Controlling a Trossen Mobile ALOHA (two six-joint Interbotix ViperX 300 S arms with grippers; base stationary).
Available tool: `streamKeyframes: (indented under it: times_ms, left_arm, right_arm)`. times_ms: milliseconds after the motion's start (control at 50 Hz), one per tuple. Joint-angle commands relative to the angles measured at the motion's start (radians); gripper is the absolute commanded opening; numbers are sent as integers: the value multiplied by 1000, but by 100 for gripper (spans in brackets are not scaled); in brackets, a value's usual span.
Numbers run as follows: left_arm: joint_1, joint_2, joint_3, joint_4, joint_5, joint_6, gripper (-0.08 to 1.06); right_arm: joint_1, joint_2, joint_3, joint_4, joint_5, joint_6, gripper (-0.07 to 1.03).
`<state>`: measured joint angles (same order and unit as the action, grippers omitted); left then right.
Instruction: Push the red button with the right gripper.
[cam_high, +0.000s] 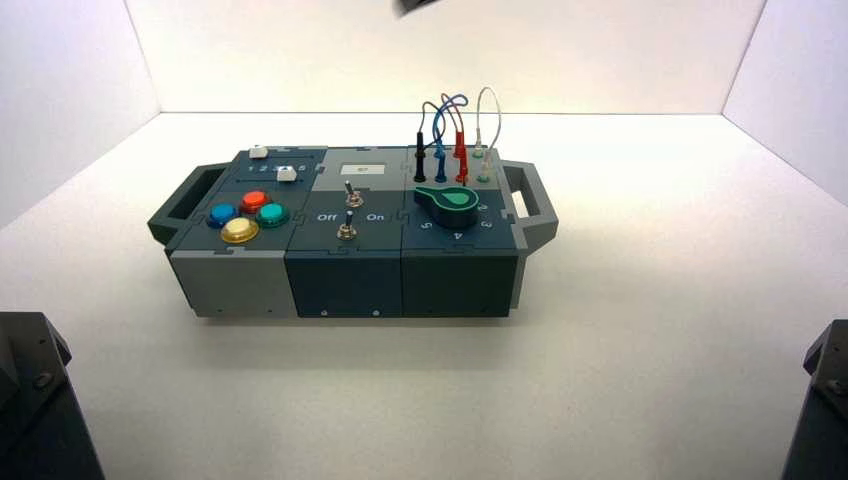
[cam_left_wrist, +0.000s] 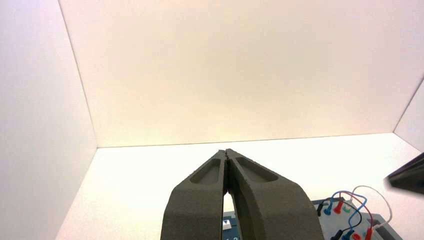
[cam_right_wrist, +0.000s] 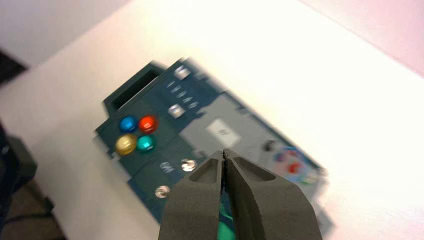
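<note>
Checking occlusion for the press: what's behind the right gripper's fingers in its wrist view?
Behind the right gripper: the box, with bits of green knob showing beside the fingers. The rest of the knob is covered.

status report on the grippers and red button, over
right gripper shut, above box, short of red button; left gripper shut, idle near box; nothing seen covering button

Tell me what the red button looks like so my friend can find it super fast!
Find the dark box with a handle at each end. On top, toward its left end, four round buttons sit in a cluster. The red button is the shiny domed one at the back, between the blue button and the green button.
</note>
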<state>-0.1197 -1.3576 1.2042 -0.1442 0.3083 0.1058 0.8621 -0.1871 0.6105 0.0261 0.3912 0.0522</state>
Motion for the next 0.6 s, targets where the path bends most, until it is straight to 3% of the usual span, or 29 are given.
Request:
streamKeyframes:
  times_ms: [20, 200, 320, 360, 600]
  left_arm:
    - [-5, 0, -31, 6, 5, 14, -3]
    - [17, -40, -29, 8, 17, 17, -3]
    - [26, -54, -29, 6, 17, 15, -3]
    - [37, -67, -29, 8, 20, 15, -3]
    - [40, -71, -31, 6, 25, 17, -3]
  right_arm:
    - [55, 87, -107, 6, 34, 2, -2]
    - [106, 233, -242, 14, 127, 0, -2]
    - [112, 273, -281, 21, 153, 0, -2]
    - [114, 342, -344, 48, 201, -5, -2]
    - [126, 456, -448, 91, 261, -15, -2]
